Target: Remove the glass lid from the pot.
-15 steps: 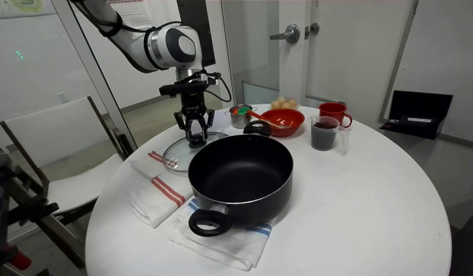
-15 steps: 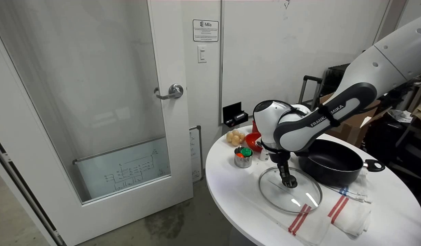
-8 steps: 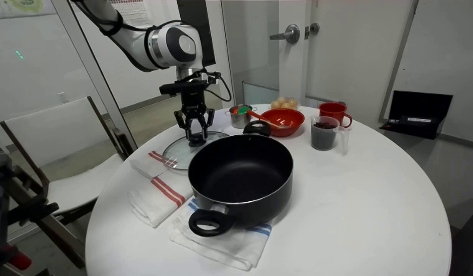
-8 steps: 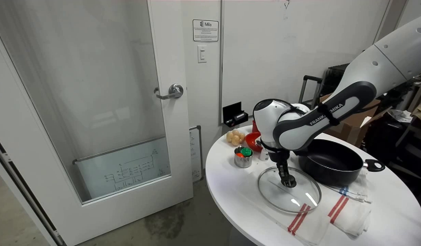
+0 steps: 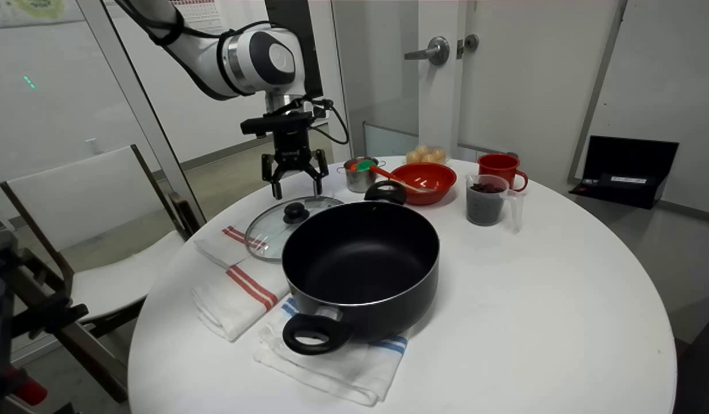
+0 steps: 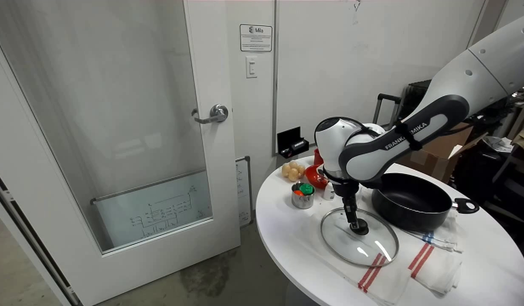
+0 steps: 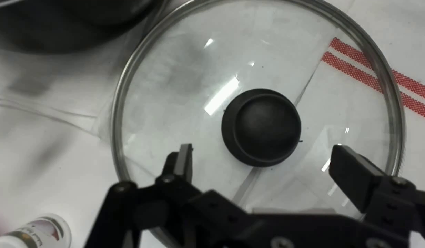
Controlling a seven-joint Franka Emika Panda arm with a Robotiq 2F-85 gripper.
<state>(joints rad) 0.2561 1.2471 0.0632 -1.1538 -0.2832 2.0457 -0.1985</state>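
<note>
The claw stands wide, its fingers well apart. In the wrist view the knob lies just past the gap between them, at 12 o'clock from the claw and clear of both tips, which fall within the rim of the lid; in an exterior view they show just above the knob. The lid lies flat beneath the claw, off the pot and partly over a red-striped cloth whose stripes show through the glass at 2 o'clock from the knob. The pot stands on a blue-striped cloth, just beside the lid, at 10 o'clock in the wrist view; a bottle is at 8.

Around the pot in an exterior view, a cup holding something green and orange stands at 12, a red bowl between 1 and 2, a jug of something dark at 2, a red mug just behind the jug, and some pale balls at 1. All rest on a white table; beyond it are a chair towards 9 and a door at 1.
</note>
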